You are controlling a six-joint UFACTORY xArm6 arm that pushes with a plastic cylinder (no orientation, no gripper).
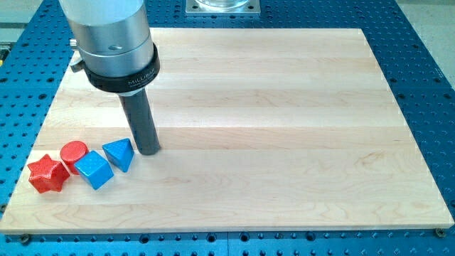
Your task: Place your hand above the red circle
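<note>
The red circle (73,154) is a short red cylinder lying at the view's lower left on the wooden board (284,128). A red star (47,173) touches it on its left. A blue cube (94,169) touches it on its right. A blue triangular block (119,153) lies just right of the cube. My tip (148,150) rests on the board right beside the blue triangular block, to its right. The tip is about a hundred pixels to the right of the red circle, with both blue blocks between them.
The arm's grey wrist housing (114,43) hangs over the board's upper left. The board lies on a blue perforated table (426,85). A metal mount (222,6) shows at the view's top edge.
</note>
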